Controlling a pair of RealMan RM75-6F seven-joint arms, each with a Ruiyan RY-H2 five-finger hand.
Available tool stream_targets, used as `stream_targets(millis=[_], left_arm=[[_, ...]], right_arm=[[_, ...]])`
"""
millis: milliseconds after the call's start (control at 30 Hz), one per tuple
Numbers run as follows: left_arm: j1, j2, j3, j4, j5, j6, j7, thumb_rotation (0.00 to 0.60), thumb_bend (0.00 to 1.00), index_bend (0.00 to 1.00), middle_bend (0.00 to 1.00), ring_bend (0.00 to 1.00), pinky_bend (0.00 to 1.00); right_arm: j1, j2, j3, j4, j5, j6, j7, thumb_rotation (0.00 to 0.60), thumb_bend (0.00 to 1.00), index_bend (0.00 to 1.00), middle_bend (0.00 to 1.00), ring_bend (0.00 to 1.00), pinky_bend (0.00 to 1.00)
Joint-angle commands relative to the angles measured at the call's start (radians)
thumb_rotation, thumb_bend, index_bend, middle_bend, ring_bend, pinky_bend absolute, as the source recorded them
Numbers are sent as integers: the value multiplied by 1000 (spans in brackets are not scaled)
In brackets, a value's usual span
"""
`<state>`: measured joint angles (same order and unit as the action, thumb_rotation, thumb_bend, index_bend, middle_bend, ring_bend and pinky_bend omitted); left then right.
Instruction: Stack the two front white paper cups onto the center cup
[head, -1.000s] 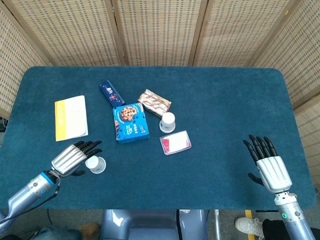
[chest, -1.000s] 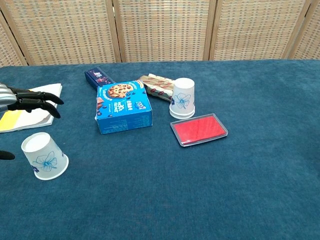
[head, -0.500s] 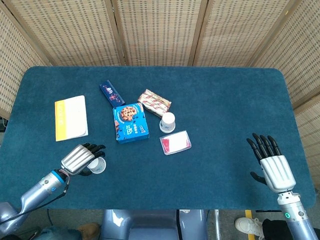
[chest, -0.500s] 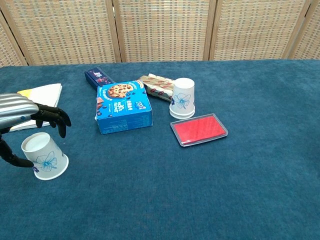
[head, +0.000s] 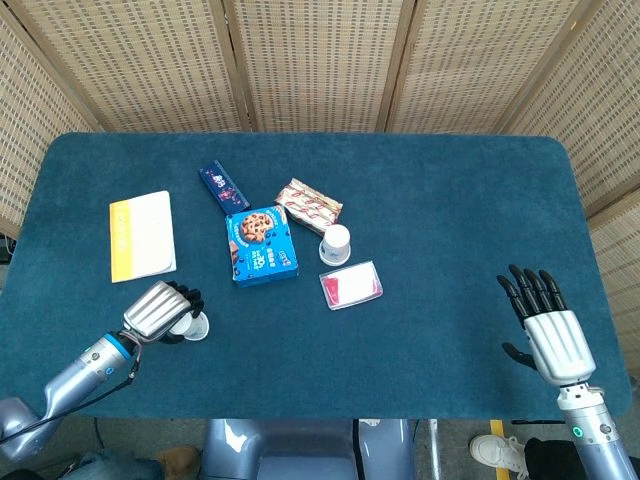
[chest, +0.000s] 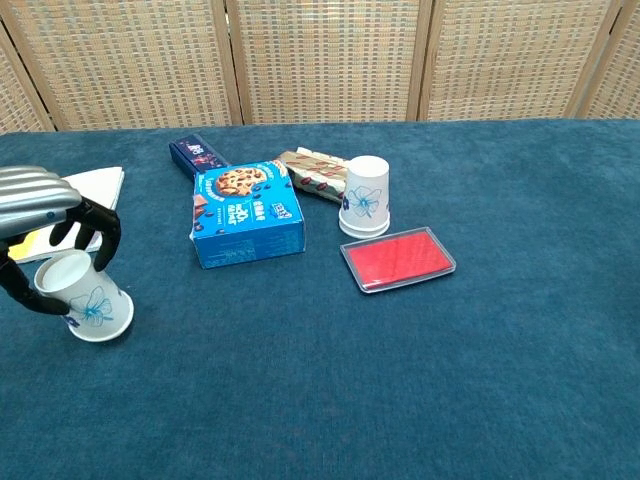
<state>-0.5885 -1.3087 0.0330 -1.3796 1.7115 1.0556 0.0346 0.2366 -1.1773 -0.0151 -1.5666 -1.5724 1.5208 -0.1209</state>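
1. The left hand (chest: 40, 215) curls its fingers (chest: 100, 225) around the front cup (chest: 85, 300), which stands upside down near the tabletop's (head: 450, 200) front-left edge.
2. The center cup (chest: 364, 195) stands inverted between the cookie box (chest: 247, 213) and the red case (chest: 398, 258).
3. The right hand (head: 548, 330) hovers with fingers spread wide, holding nothing.

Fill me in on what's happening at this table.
The left hand is wrapped around an upside-down white paper cup at the front left of the table, its rim on the cloth. The center cup stands upside down beside the cookie box. The right hand hovers open, holding nothing.
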Motion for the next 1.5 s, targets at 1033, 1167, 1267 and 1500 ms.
stream_targets(millis=[1033, 1167, 1267, 1500], left_arm=[[-706, -246, -396, 113, -796, -413, 520, 600, 151, 599, 458, 486, 535], [-741, -272, -375, 143, -863, -422, 550, 600, 151, 599, 458, 486, 534], [-758, -287, -364, 161, -892, -418, 563, 600, 150, 599, 458, 486, 533], [-803, -339, -341, 238, -931, -421, 567, 600, 150, 599, 457, 486, 533]], right_arm=[[-9, 29, 94, 28, 102, -86, 107, 600, 0, 0, 0, 0, 0], [-8, 28, 101, 36, 111, -95, 118, 600, 0, 0, 0, 0, 0], [-10, 28, 103, 39, 111, -96, 121, 600, 0, 0, 0, 0, 0], [-16, 31, 109, 40, 114, -95, 128, 600, 0, 0, 0, 0, 0]])
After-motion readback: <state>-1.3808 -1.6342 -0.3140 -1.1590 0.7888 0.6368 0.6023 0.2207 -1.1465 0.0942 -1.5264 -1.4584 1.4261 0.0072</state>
